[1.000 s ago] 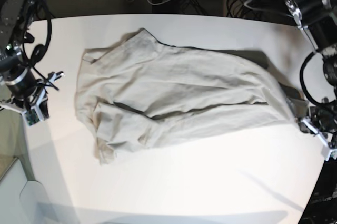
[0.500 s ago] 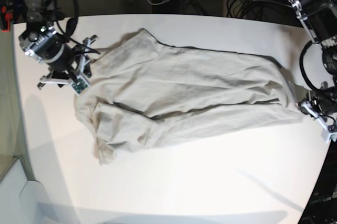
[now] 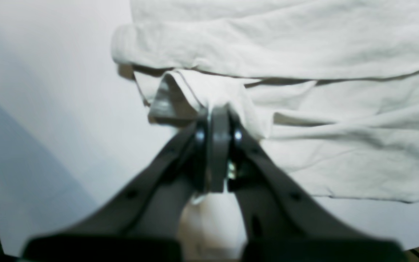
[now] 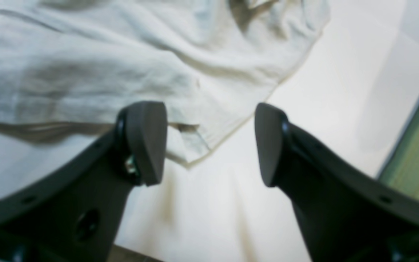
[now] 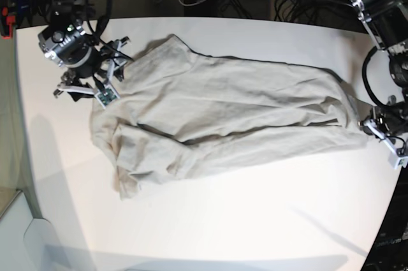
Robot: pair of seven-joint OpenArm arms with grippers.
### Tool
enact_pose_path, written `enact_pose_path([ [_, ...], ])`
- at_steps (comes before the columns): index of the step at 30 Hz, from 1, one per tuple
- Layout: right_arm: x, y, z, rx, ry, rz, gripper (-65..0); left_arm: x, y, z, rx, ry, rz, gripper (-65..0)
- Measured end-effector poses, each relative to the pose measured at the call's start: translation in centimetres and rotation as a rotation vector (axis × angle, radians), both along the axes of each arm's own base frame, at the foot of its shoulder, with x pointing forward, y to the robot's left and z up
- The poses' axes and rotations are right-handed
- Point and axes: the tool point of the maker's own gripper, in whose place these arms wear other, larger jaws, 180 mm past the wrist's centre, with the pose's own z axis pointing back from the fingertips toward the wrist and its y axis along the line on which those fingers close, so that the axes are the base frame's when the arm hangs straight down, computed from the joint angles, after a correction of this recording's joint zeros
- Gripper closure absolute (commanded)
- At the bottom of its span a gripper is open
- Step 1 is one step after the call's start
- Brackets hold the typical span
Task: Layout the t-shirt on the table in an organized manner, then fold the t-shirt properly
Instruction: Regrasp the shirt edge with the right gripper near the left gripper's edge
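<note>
Right hand [image 4: 209,145] moved onto t-shirt [image 5: 217,118], spread; left hand [image 3: 216,120] pinching it.

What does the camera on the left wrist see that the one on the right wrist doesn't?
Only the left wrist view shows the left gripper with its fingers pinched shut on a raised fold of the t-shirt.

Only the right wrist view shows the right gripper with its fingers spread wide apart, holding nothing, just short of a shirt corner.

Both show the beige, wrinkled shirt lying on the white table.
</note>
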Motion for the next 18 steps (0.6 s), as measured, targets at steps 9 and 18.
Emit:
enact_pose_path([
  [9,-1.6,-0.6,-4.6,0.015,0.144,-0.024,-38.9,0.0,-0.4,-0.2,-0.011,0.0,-0.003,-0.4],
  [18,0.1,0.2,-6.2,0.107,0.149,-0.031,-32.9,0.0,-0.4,-0.2,-0.012,0.0,-0.004,-0.4],
])
